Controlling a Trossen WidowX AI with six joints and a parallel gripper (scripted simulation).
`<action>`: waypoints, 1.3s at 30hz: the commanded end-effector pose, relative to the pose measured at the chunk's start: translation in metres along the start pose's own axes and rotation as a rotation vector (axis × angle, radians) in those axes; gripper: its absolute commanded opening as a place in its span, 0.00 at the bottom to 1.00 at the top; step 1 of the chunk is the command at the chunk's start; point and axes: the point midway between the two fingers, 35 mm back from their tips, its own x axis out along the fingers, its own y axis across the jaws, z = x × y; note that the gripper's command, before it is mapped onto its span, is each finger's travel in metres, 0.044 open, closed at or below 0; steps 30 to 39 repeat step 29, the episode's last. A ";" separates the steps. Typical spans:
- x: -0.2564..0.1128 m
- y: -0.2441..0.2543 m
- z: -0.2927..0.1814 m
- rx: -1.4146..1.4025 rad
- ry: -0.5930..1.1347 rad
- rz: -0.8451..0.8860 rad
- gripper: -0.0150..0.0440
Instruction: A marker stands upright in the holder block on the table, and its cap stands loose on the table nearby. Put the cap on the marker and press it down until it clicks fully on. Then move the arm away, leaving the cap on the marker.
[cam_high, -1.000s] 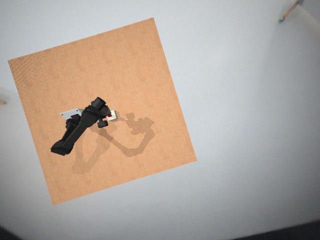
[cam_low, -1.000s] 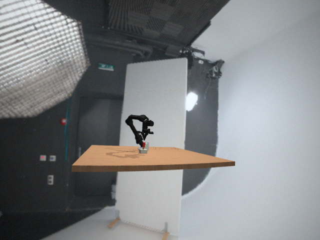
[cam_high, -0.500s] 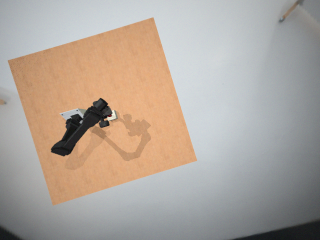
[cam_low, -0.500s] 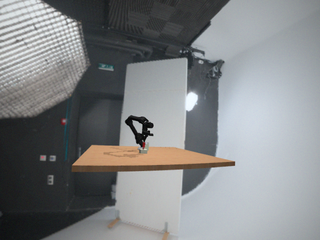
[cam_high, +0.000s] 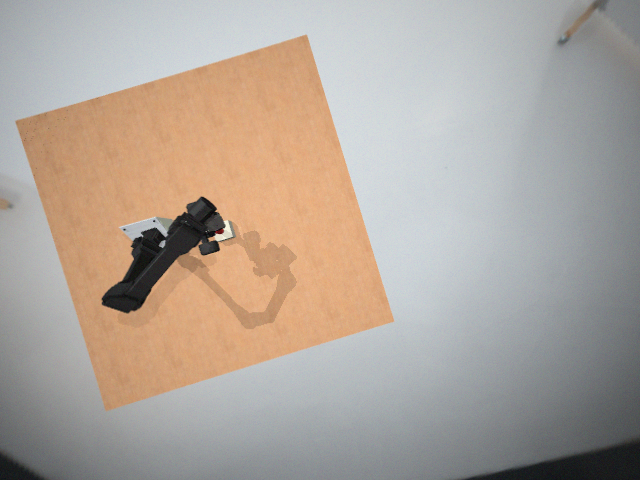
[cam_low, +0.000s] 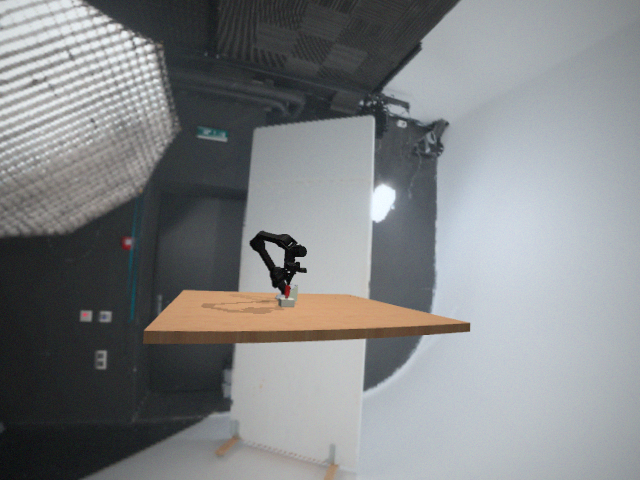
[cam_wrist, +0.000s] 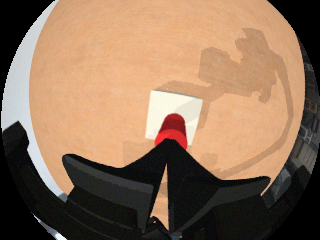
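Note:
The red cap (cam_high: 219, 231) (cam_low: 287, 291) (cam_wrist: 174, 123) stands upright over the pale holder block (cam_high: 227, 233) (cam_low: 286, 303) (cam_wrist: 161, 107). No part of the marker shows; the cap and fingers cover its place. How far down the cap sits cannot be told. My gripper (cam_low: 288, 283) (cam_wrist: 169, 143) is shut, its fingertips together with nothing between them. In the wrist view the tips overlap the near edge of the cap's top. They are at the cap's top end, seemingly touching it. In the top view the arm hides the fingertips.
The wooden table top (cam_high: 248, 129) (cam_low: 361, 316) (cam_wrist: 100, 65) carries the block and the arm. A whitish plate (cam_high: 138, 227) with small dark holes lies by the arm's base. The arm's shadow falls across the table beside the block.

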 end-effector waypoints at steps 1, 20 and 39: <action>-0.020 0.001 0.002 -0.004 -0.027 0.014 0.25; -0.088 0.000 -0.002 -0.033 -0.110 0.059 0.74; -0.088 0.000 -0.002 -0.033 -0.110 0.059 1.00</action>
